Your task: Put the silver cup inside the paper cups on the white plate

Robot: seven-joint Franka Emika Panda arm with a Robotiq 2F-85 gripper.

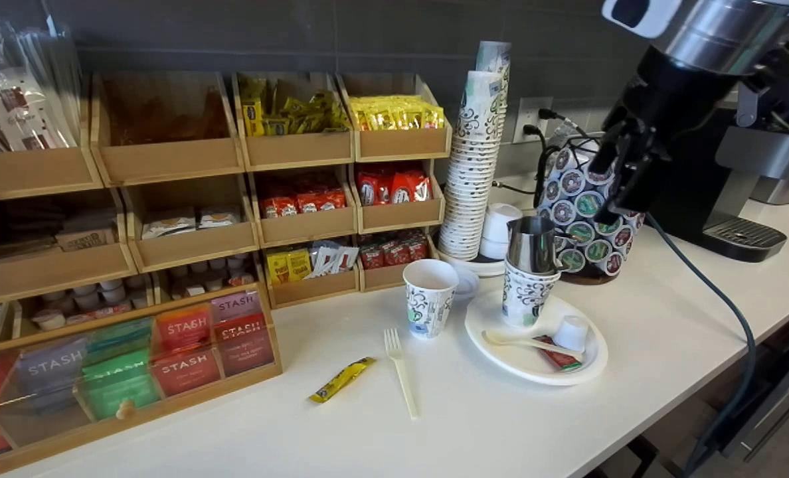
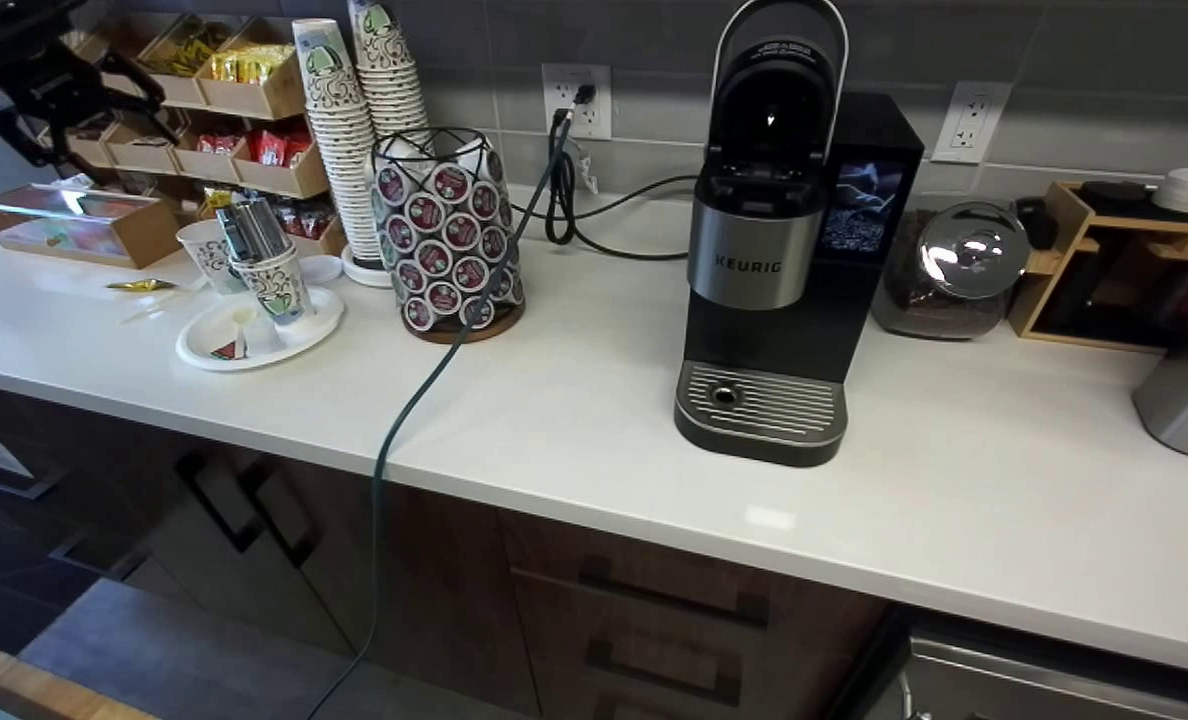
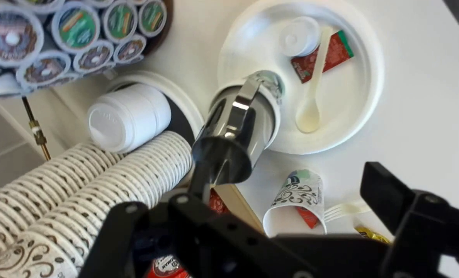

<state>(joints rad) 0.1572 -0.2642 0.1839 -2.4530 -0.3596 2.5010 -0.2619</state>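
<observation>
A pale tabletop (image 1: 248, 438) runs along a grey tiled wall (image 1: 288, 30). The silver cup (image 1: 532, 249) is seated in the mouth of the paper cup (image 1: 526, 302) on the white plate (image 1: 521, 365), right of centre in an exterior view; insertion appears complete, though its depth is hidden. Hand (image 3: 289, 170): fingers spread wide, holding nothing, hanging above and clear of the cups.

Handling — the metal body is probably stiff, smooth and slippery, and heavier than the thin paper beneath. If a correction is needed, grip the exposed upper wall or the handle (image 3: 243, 110). Do not squeeze the paper; it likely crumples. The pair looks top-heavy and may tip if knocked.

Obstructions — the pod rack (image 1: 590, 219) and tall cup stack (image 1: 474, 192) stand close behind; clear the hand upward. A spoon (image 1: 526, 341), red packet (image 1: 564, 360) and small white tub (image 1: 571, 334) lie on the plate, toward lower right; a spare printed cup (image 1: 429, 302) stands just left of it.
</observation>
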